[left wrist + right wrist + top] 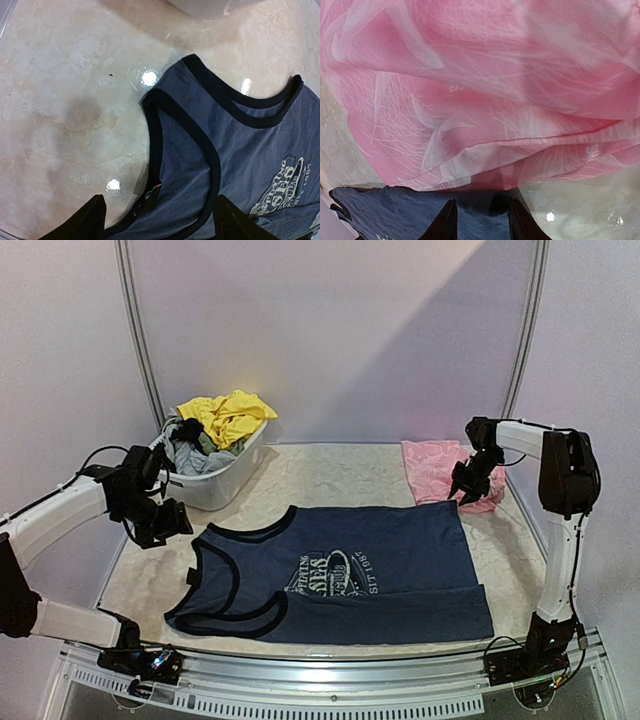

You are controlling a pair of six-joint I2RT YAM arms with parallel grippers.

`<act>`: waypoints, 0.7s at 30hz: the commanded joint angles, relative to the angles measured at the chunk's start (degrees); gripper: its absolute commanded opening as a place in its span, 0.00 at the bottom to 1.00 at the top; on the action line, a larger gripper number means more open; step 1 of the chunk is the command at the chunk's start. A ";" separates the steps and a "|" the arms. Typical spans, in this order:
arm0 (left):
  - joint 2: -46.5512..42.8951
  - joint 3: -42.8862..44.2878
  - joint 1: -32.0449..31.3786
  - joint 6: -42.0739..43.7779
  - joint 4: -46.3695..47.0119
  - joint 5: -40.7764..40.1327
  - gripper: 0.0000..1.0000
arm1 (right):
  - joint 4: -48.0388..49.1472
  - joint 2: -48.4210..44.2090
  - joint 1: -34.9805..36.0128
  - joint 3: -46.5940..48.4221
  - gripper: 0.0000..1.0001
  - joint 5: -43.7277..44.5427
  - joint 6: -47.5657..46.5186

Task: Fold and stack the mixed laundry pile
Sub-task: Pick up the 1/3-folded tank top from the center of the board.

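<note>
Far-left corner: yellow piece (pixel 235 415), grey piece (pixel 190 455) in tub (pixel 225 485). Left gripper (pixel 170 522) released beside navy tank top (pixel 380 560), flat mid-desk; limp, light, I'd pinch at the strap (pixel 152 115). Right gripper (pixel 465 490) at its far-right corner, by pink patterned piece (pixel 435 460); part open; closing or not, I cannot tell.

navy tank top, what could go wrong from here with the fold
1. The right gripper sits at the far corner of the navy tank top, right against the pink piece. A pinch there might catch pink cloth too and drag it along.
2. The left gripper hovers open beside the neckline, near its edge. It might grab only the dark trim, so the fold could come out skewed.
</note>
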 commanded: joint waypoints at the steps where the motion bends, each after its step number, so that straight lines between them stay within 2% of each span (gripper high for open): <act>1: 1.36 0.43 0.64 0.54 1.73 1.07 0.75 | 0.87 2.37 1.10 1.60 0.33 -1.16 0.45; 6: 2.28 0.67 0.55 1.03 2.15 1.44 0.74 | 0.57 3.06 1.22 2.26 0.19 -0.50 0.47; 10: 2.79 0.70 0.58 1.77 2.67 1.38 0.72 | 0.11 2.62 1.22 2.57 0.01 0.50 0.02; 13: 3.94 1.31 0.58 2.61 3.24 1.35 0.70 | -0.57 2.14 1.22 3.19 0.00 0.56 -0.35; 17: 7.13 4.46 0.23 6.40 4.42 4.45 0.60 | -1.86 0.36 1.22 4.09 0.00 0.30 -1.66; 21: 11.90 10.03 -4.60 13.33 4.94 6.96 0.61 | -3.15 -2.53 1.39 3.77 0.00 -0.61 -4.29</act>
